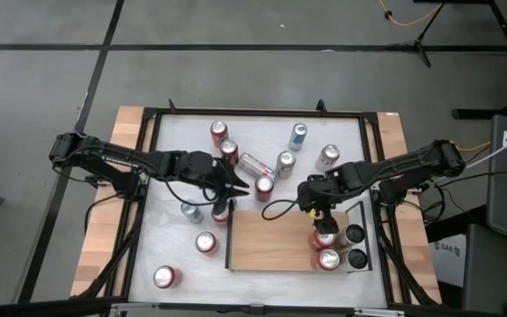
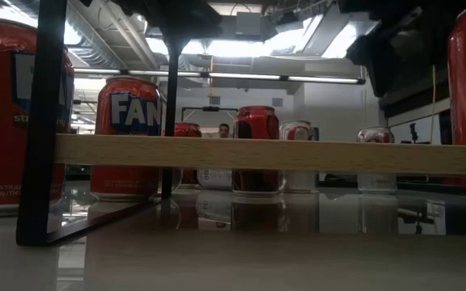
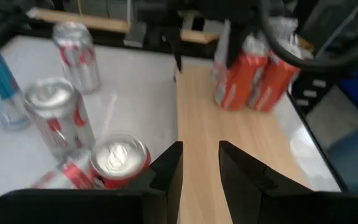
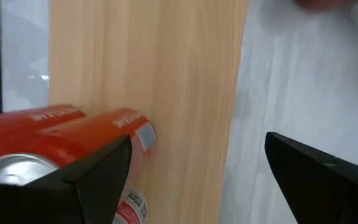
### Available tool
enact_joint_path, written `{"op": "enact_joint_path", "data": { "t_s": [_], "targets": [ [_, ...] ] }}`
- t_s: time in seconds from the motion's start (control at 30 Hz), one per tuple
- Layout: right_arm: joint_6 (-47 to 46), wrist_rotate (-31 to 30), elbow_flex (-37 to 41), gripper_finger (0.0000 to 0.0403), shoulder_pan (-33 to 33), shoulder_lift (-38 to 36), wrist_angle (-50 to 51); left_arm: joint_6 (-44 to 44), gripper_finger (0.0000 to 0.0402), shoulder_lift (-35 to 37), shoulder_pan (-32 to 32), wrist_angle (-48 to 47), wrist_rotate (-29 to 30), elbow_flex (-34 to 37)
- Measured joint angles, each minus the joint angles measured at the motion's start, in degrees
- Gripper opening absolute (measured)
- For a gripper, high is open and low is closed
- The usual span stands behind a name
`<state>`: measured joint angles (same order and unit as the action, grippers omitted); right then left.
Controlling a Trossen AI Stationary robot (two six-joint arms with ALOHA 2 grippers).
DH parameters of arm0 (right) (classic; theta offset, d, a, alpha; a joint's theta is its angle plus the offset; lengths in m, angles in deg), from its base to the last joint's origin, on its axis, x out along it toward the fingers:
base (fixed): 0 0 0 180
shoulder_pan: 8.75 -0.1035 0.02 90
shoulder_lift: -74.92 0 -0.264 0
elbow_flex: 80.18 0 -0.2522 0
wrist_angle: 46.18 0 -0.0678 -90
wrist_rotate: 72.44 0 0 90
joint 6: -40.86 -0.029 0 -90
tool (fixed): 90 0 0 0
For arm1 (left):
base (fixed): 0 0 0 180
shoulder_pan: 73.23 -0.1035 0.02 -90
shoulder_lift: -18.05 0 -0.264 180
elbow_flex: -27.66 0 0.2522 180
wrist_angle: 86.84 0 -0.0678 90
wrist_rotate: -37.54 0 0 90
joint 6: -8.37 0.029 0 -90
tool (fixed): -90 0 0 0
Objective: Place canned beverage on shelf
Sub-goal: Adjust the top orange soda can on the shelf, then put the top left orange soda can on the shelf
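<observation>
Hiding one shelf (image 1: 271,239) can (image 1: 323,236), the right hand (image 1: 322,217) hovers open.

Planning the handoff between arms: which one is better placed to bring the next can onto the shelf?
Probably the left. Its nearly closed gripper hovers among loose cans, an upright red can right beside its fingers. The right gripper, open, sits over the shelf by the two cans already placed, away from loose ones.

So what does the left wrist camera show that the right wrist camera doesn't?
Only the left wrist view shows loose cans on the white table, including a red-topped one beside the nearly closed left gripper. Only the right wrist view shows the open right gripper up close. Both show the wooden shelf and two orange cans on it.
</observation>
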<state>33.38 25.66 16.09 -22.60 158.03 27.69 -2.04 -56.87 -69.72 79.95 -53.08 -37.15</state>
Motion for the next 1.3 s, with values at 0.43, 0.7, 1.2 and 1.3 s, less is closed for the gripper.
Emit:
{"op": "enact_joint_path", "data": {
  "t_s": [0.43,0.7,1.2,1.3],
  "targets": [
    [0.8,-6.6,-5.8,0.036,0.0,0.0,-0.8,0.0,0.0094,3.0,-4.5,7.1,1.1,-0.1],
    [0.8,-6.6,-5.8,0.036,0.0,0.0,-1.4,0.4,0.0094,8.6,-4.6,8.5,2.7,-0.1],
    [0.8,-6.6,-5.8,0.036,0.0,0.0,-1.7,0.4,0.0094,9.5,-4.6,13.6,3.1,-0.1],
    [0.8,-6.6,-5.8,0.036,0.0,0.0,-1.7,0.4,0.0094,9.5,-4.6,13.6,3.1,-0.1]
  ]
}}
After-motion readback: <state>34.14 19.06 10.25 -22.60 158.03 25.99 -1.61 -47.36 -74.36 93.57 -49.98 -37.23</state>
